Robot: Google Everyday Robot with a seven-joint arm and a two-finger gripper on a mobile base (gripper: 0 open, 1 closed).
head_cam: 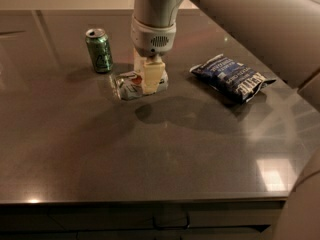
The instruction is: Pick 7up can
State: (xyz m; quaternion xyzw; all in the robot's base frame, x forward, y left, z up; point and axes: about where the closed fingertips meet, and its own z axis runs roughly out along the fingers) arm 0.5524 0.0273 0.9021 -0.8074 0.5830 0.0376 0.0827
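Observation:
The 7up can [131, 86] is white-silver with a green band and a red-orange spot. It lies sideways between the cream fingers [152, 77] of my gripper [150, 79]. The gripper comes straight down from above and is shut on the can. The can hangs a little above the dark table [100, 154], with its shadow on the surface just below and in front of it.
An upright all-green can [99, 50] stands on the table to the left of and behind the gripper. A dark blue chip bag [232, 77] lies to the right. The table's front edge runs along the bottom of the view.

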